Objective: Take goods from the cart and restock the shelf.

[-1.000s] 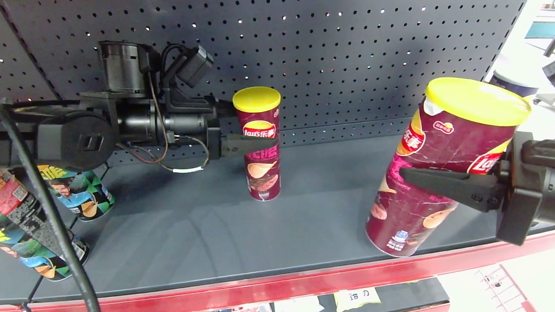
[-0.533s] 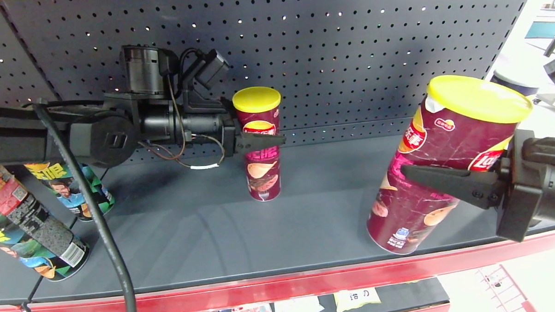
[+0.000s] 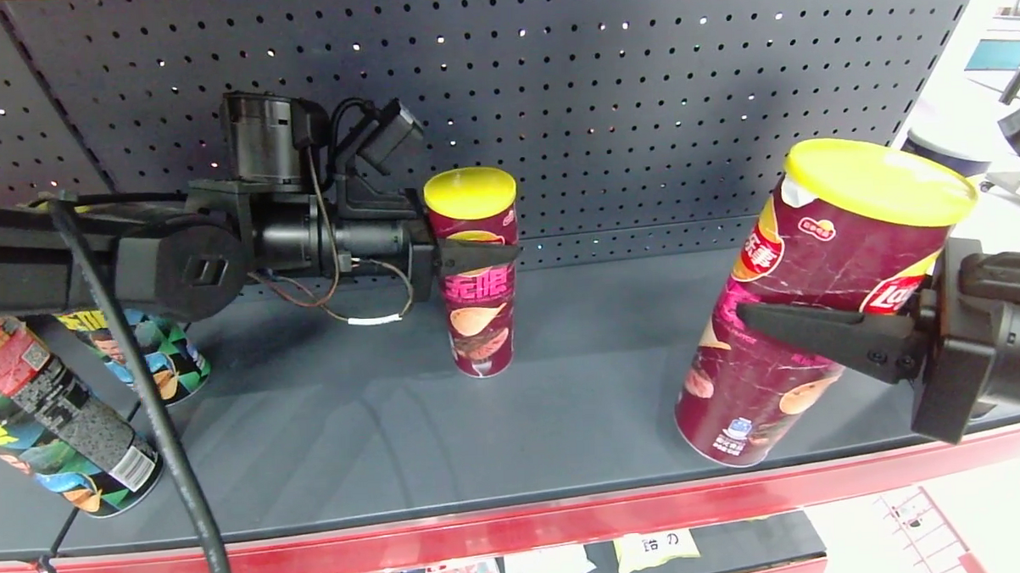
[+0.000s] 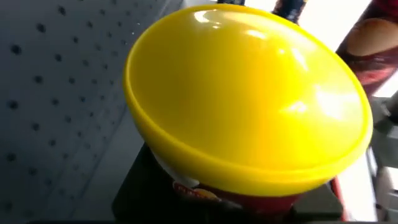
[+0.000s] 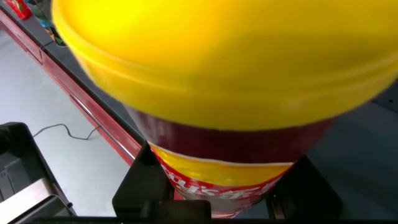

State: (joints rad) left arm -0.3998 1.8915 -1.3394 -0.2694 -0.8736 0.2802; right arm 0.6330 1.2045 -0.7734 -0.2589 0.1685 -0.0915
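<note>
Item 1, left gripper (image 3: 483, 252): I read it as clamped on the rear chip can (image 3: 480, 321), one black finger crossing the front of the can just under the lid. The arm comes in level from the robot's left.

Item 2, rear chip can: maroon tube with a yellow lid (image 4: 249, 99). It is close to upright, deep on the shelf (image 3: 354, 436) and near the pegboard back panel (image 3: 638, 78). I cannot tell whether its base rests on the deck or sits just clear of it.

Item 3, right gripper (image 3: 804, 323): closed around the front chip can (image 3: 780, 252), gripping about mid-height. One finger lies across the near face.

Item 4, front chip can: same maroon print, yellow lid (image 5: 236, 56). It is tilted, with its top leaning toward the robot's right. The base is at the front of the shelf, just behind the red front rail (image 3: 485, 533); I cannot confirm contact with the deck. It is well apart from the rear chip can.

Item 5, other stock: two green-and-blue printed cans (image 3: 152, 363) at the shelf's left end, both leaning. One is farther back, and the other (image 3: 57, 446) is at the front edge.

Item 6, below the rail: a pale price tag (image 3: 655, 549)
</note>
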